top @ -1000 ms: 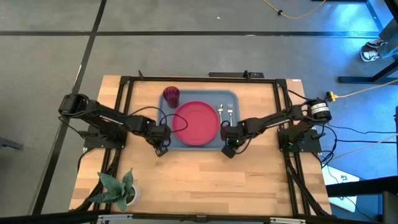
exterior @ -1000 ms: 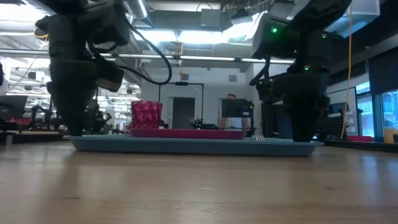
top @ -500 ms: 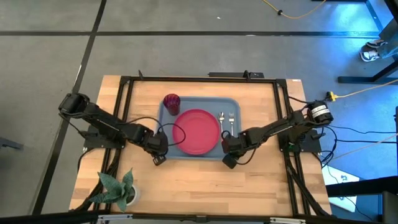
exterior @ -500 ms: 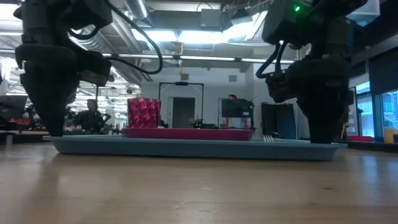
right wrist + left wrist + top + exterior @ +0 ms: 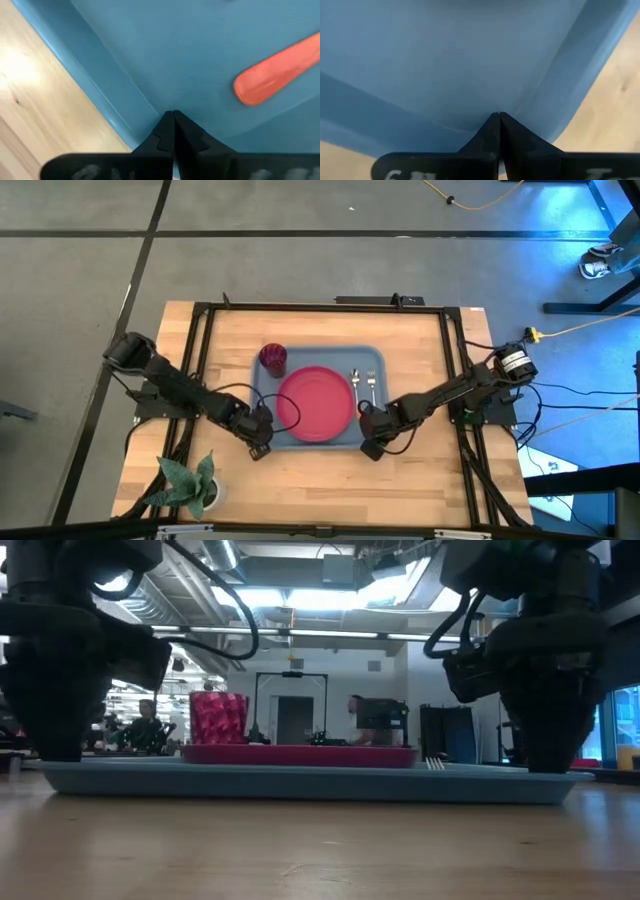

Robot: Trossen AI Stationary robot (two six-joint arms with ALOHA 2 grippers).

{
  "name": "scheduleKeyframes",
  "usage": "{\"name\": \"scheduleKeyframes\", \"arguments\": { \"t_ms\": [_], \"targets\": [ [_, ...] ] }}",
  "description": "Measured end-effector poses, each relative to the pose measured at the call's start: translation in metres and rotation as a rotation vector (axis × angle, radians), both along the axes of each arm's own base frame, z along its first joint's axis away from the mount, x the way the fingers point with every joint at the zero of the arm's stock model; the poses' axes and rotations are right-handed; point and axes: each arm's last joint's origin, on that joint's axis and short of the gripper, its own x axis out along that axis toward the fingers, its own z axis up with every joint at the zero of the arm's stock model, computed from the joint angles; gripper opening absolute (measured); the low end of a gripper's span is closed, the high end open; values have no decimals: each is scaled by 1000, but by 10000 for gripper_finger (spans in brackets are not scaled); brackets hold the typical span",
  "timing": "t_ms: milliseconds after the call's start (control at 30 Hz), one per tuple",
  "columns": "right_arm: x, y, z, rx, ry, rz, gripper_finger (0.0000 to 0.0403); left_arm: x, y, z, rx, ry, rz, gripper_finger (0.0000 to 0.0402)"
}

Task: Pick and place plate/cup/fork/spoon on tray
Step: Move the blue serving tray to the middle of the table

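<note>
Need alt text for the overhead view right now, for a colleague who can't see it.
Both claws, left and right, are shut on the near corners of the blue tray, which holds the plate, cup, spoon and fork.

The tray (image 5: 322,438) lies mid-table on the wooden table (image 5: 320,480), with the plate (image 5: 314,401) at its middle, the cup (image 5: 273,359) in its far left corner, and two utensils side by side along its right part, seemingly the spoon (image 5: 355,381) nearer the plate and the fork (image 5: 370,383) outside it, though their heads are too small to be sure. The left gripper (image 5: 260,446) sits at the tray's near left corner and the right gripper (image 5: 370,446) at its near right corner, both at the rim. A potted plant (image 5: 190,485) stands at the table's near left corner, well apart from the tray.
</note>
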Motion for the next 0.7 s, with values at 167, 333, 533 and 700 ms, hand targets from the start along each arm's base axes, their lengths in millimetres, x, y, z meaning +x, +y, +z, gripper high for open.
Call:
{"name": "scheduleKeyframes", "arguments": {
  "t_ms": [167,333,533,700],
  "targets": [
    [-1,8,0,26,-7,15,3,0,-5,-3,-13,11,-18,0],
    [-1,13,1,54,-23,36,3,-1,-4,-4,-3,18,-23,0],
    [-1,13,1,47,-27,49,3,0,-1,-4,4,21,-25,0],
    [4,15,10,20,-59,98,3,5,-3,4,26,27,-27,0]
  ]
}}
